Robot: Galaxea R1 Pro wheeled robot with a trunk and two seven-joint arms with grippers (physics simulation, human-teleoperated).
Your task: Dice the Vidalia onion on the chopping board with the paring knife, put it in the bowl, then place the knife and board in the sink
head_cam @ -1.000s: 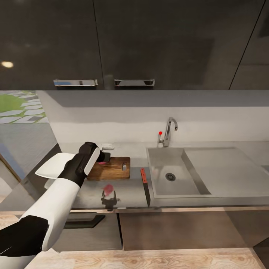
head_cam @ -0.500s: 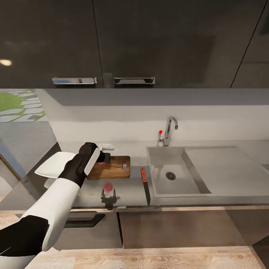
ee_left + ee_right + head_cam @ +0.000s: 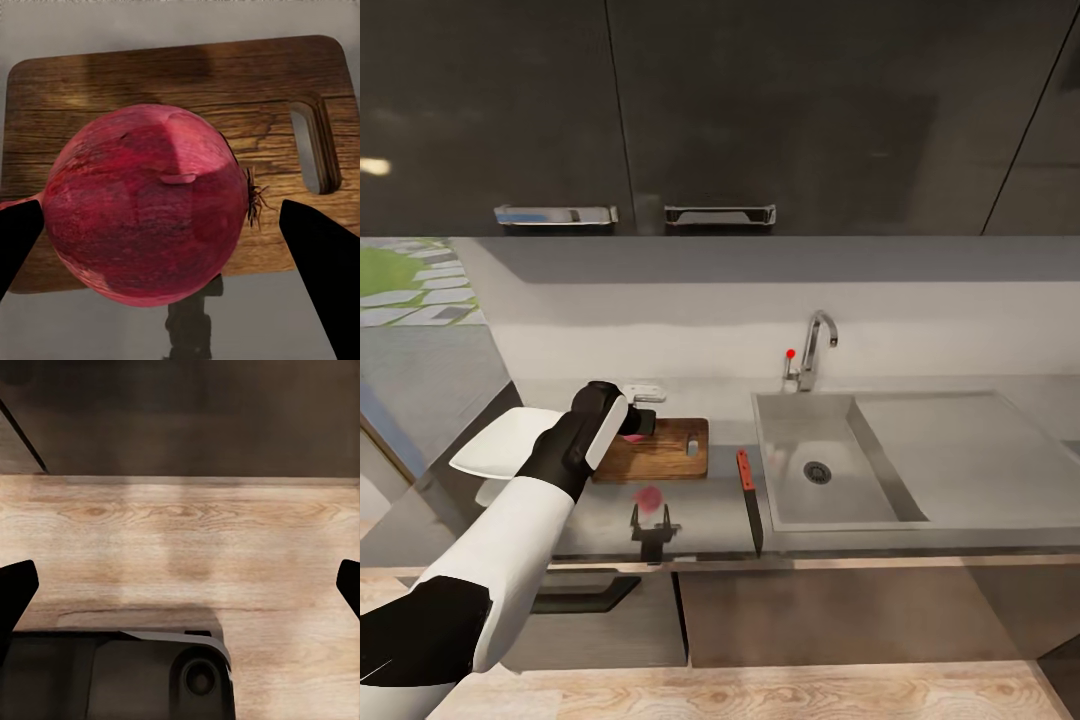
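Observation:
The Vidalia onion, a pinkish-red ball, hangs just over the left part of the brown chopping board, with my left gripper shut on it. From the head, that left gripper and the onion sit over the board's left end. The paring knife lies on the countertop between the board and the sink, red handle away from me. The white bowl stands left of the board, partly behind my arm. My right gripper is open over the wooden floor.
A chrome tap with a red knob stands behind the sink, and the flat drainboard lies to the right. Dark wall cabinets hang above. The glossy countertop mirrors the gripper and onion. My base shows under the right gripper.
The head camera has shifted a little. My left gripper still holds the onion over the board's left end; nothing else has moved.

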